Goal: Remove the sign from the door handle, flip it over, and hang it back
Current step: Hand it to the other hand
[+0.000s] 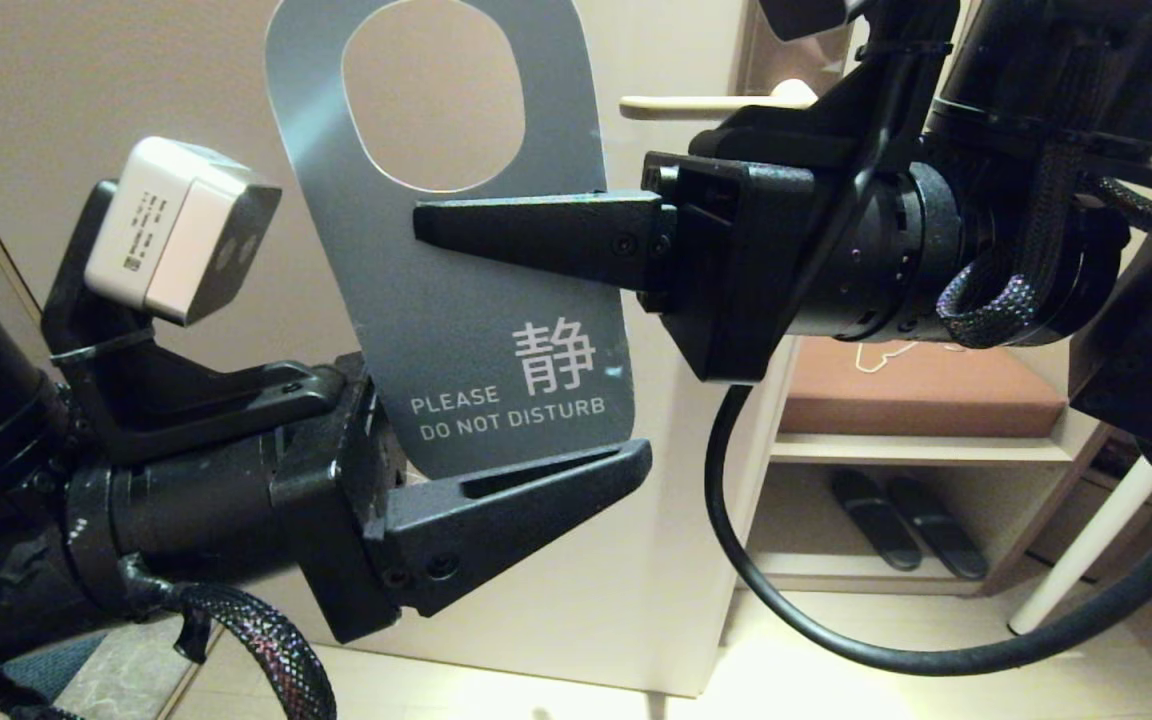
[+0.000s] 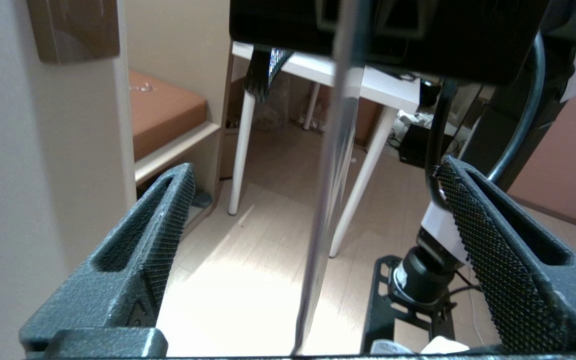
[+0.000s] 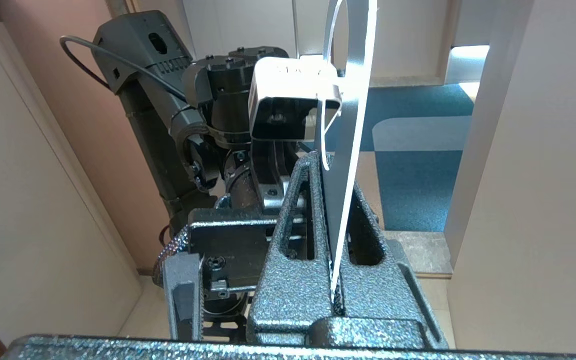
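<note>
The sign (image 1: 456, 300) hangs upright in the air with its grey-blue "PLEASE DO NOT DISTURB" side toward the head camera, clear of the door handle (image 1: 706, 103), which lies to its upper right. My right gripper (image 1: 426, 225) reaches in from the right and is shut on the sign's middle, just below the oval hole. In the right wrist view the sign (image 3: 353, 100) stands edge-on, pinched in the right gripper (image 3: 335, 175). My left gripper (image 1: 616, 440) is open around the sign's lower end. In the left wrist view the sign (image 2: 335, 165) runs edge-on between the fingers (image 2: 168, 225), touching neither.
The beige door (image 1: 136, 80) stands close behind the sign. To the right, an open shelf unit holds a brown cushion (image 1: 916, 390) and dark slippers (image 1: 906, 520) below it. A white table leg (image 1: 1086, 540) and my right arm's black cable (image 1: 836, 630) are lower right.
</note>
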